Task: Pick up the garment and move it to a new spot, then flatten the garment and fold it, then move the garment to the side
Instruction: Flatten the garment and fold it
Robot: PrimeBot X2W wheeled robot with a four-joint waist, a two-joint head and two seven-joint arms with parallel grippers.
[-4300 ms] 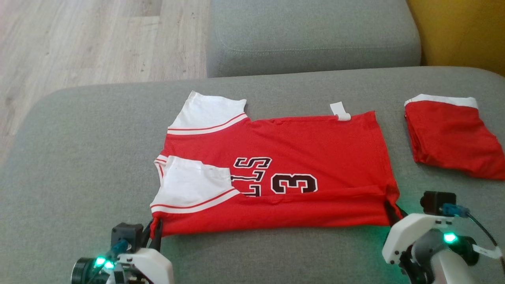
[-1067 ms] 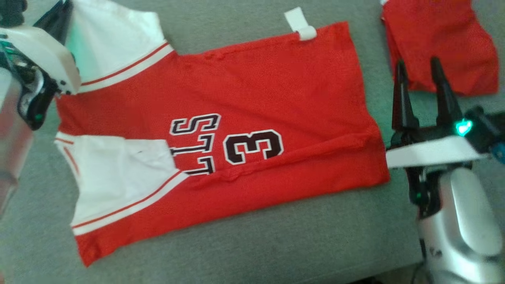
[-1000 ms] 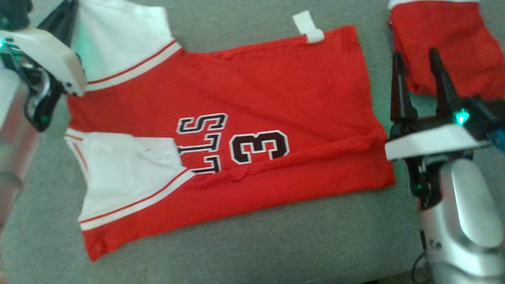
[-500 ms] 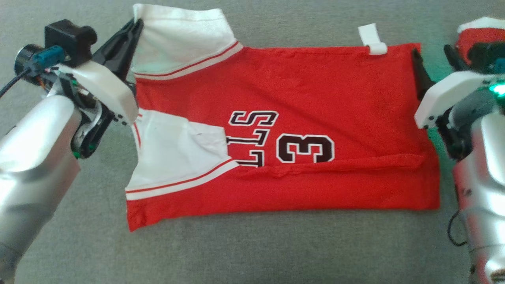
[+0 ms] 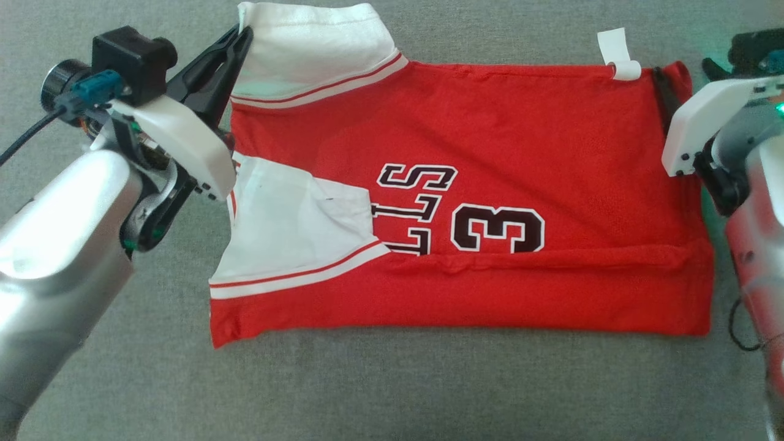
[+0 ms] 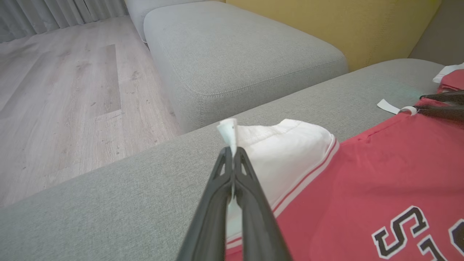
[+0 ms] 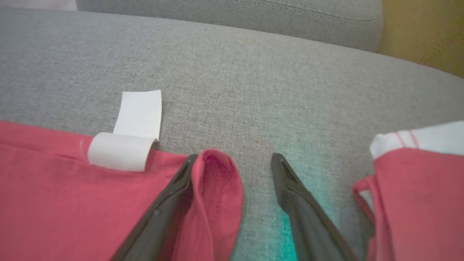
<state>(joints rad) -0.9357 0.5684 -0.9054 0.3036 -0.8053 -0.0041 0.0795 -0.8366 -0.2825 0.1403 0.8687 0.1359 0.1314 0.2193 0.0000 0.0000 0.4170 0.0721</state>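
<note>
The garment [image 5: 490,153] is a red jersey with white sleeves and a black "3", lying flat on the grey sofa cushion [image 5: 429,380]. My left gripper [image 5: 244,33] is shut on the outer corner of the far white sleeve [image 5: 312,43]. In the left wrist view its tips [image 6: 232,154] pinch a small white fold of that sleeve [image 6: 286,152]. My right gripper [image 7: 235,156] stands open at the jersey's far right corner [image 7: 217,174]. Its left finger lies on the fabric, and the curled hem corner sits between the jaws. A white label [image 7: 134,127] sticks out just left of it.
A second folded red-and-white piece [image 7: 417,181] lies close to the right of my right gripper. Beyond the cushion stand another grey sofa block [image 6: 235,54], a wooden floor [image 6: 54,90] and a yellow sofa back.
The head camera has turned, shifting the whole picture. My right gripper has come from beside the jersey's right edge to its far right corner. The left gripper stays shut on the sleeve.
</note>
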